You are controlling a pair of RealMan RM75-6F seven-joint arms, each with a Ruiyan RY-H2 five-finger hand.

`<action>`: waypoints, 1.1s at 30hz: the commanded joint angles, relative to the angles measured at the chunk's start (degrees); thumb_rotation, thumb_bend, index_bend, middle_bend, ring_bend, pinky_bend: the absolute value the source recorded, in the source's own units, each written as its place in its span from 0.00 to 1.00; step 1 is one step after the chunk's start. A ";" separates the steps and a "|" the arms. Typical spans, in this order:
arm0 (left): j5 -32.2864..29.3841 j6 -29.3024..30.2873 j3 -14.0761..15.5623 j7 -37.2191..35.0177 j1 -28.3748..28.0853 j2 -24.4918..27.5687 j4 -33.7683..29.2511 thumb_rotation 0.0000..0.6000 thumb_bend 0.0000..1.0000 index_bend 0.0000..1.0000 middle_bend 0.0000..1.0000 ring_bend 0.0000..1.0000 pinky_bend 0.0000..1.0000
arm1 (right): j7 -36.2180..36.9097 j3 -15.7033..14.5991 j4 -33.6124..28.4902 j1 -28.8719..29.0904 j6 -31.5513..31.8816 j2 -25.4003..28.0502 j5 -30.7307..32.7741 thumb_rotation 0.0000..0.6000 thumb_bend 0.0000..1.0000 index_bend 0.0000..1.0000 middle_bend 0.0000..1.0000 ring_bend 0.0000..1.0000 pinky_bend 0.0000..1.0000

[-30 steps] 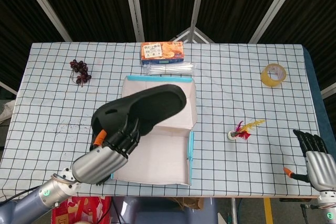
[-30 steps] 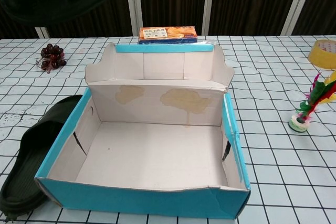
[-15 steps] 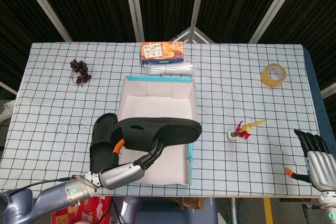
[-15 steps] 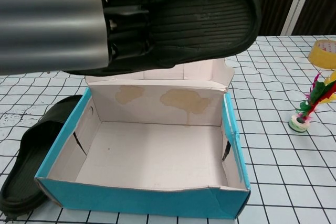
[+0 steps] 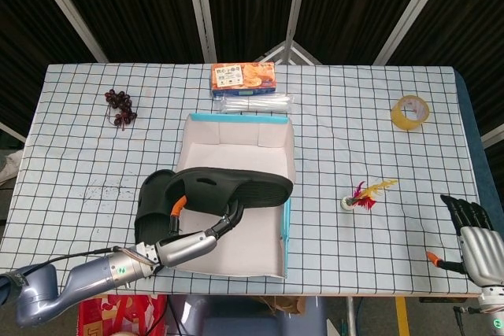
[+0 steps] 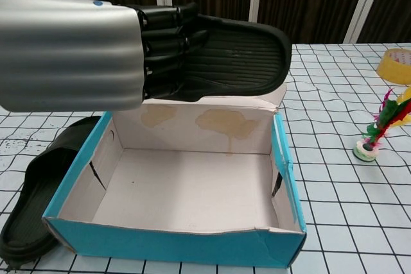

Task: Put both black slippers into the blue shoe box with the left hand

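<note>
My left hand [image 5: 201,230] [image 6: 157,49] grips a black slipper [image 5: 244,188] [image 6: 241,59] and holds it on its side above the open blue shoe box [image 5: 285,218] [image 6: 173,243], footbed facing the chest camera. The box's pale inside holds nothing. A second black slipper [image 5: 150,206] [image 6: 35,203] lies on the table against the box's left wall. My right hand [image 5: 472,234] rests at the table's front right edge with fingers spread and nothing in it.
Behind the box lie an orange snack box [image 5: 243,78] [image 6: 205,41] and a clear packet [image 5: 257,104]. Dark grapes [image 5: 120,106] [image 6: 62,68] sit at the back left, a tape roll [image 5: 410,112] [image 6: 395,65] at the back right, a feathered shuttlecock [image 5: 364,196] [image 6: 379,129] right of the box.
My left hand has lowered with the slipper, turning it and bringing it down over the box. The other slipper and my right hand have stayed put.
</note>
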 commanded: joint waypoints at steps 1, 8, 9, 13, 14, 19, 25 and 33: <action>0.28 -1.06 -0.30 -0.28 -0.06 -0.68 0.62 1.00 0.58 0.49 0.58 0.13 0.17 | -0.03 -0.01 -0.06 0.01 0.00 0.03 0.00 1.00 0.16 0.05 0.11 0.08 0.04; 3.68 -1.61 0.12 -4.10 -0.75 -2.55 3.16 1.00 0.58 0.49 0.59 0.13 0.17 | 0.08 0.02 -0.04 0.09 -0.31 0.09 0.35 1.00 0.16 0.05 0.11 0.08 0.04; 3.89 -1.68 0.07 -4.44 -0.73 -2.80 3.49 1.00 0.58 0.49 0.59 0.13 0.17 | 0.11 0.03 -0.03 0.12 -0.38 0.11 0.36 1.00 0.16 0.05 0.11 0.08 0.04; 4.13 -2.04 -0.28 -4.80 -0.33 -3.62 4.48 1.00 0.58 0.49 0.59 0.13 0.17 | 0.33 -0.02 0.01 0.17 -0.45 0.16 0.25 1.00 0.16 0.05 0.11 0.08 0.04; 4.13 -2.30 -0.42 -4.75 -0.26 -3.78 4.70 1.00 0.58 0.49 0.59 0.13 0.17 | 0.38 -0.01 0.01 0.15 -0.42 0.18 0.25 1.00 0.16 0.05 0.11 0.08 0.04; 3.87 -3.34 -0.99 -4.74 0.03 -4.51 5.56 1.00 0.58 0.49 0.59 0.13 0.17 | 0.45 -0.04 0.04 0.06 -0.33 0.19 0.34 1.00 0.16 0.05 0.11 0.08 0.04; 4.35 -4.32 -1.11 -5.47 0.16 -5.65 6.96 1.00 0.58 0.49 0.59 0.13 0.17 | 0.41 -0.01 0.05 0.24 -0.77 0.22 0.61 1.00 0.16 0.05 0.11 0.08 0.04; 5.32 -5.24 -0.47 -7.06 0.45 -7.54 9.57 1.00 0.58 0.49 0.59 0.13 0.17 | 0.44 0.05 0.06 0.34 -1.06 0.30 0.95 1.00 0.16 0.05 0.11 0.08 0.04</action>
